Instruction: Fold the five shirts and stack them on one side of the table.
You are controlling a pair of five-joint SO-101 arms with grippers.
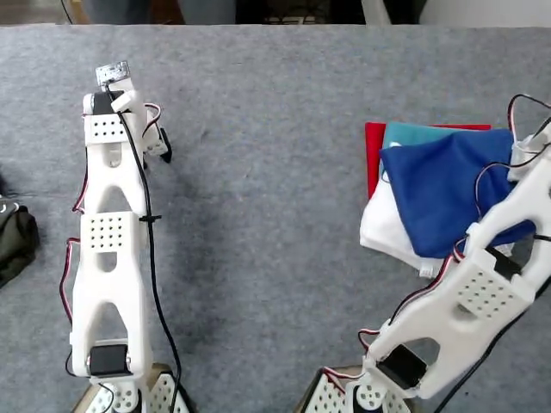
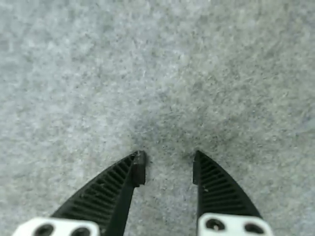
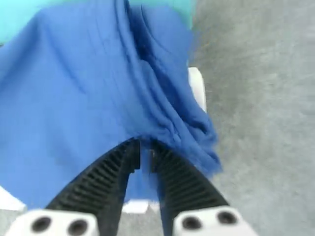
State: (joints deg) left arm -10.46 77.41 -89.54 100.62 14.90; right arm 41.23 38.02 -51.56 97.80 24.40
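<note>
A stack of shirts lies at the right side of the table: a red one (image 1: 374, 146) at the bottom, then teal (image 1: 413, 133) and white (image 1: 387, 228), with a loosely folded blue shirt (image 1: 439, 194) on top. My right gripper (image 3: 145, 150) moves above the blue shirt (image 3: 74, 88) near its edge, with its jaws nearly shut and empty. A dark shirt (image 1: 15, 245) lies crumpled at the table's left edge. At the far left, my left gripper (image 2: 168, 164) hangs open just above bare grey felt, holding nothing; its black tip (image 1: 162, 148) points down.
Grey felt (image 1: 275, 215) covers the whole table. A wide bare stretch lies between the two arms. The right arm's body (image 1: 482, 284) crosses over the stack's near corner. A white edge (image 3: 198, 86) and teal cloth (image 3: 29, 14) peek out from under the blue shirt.
</note>
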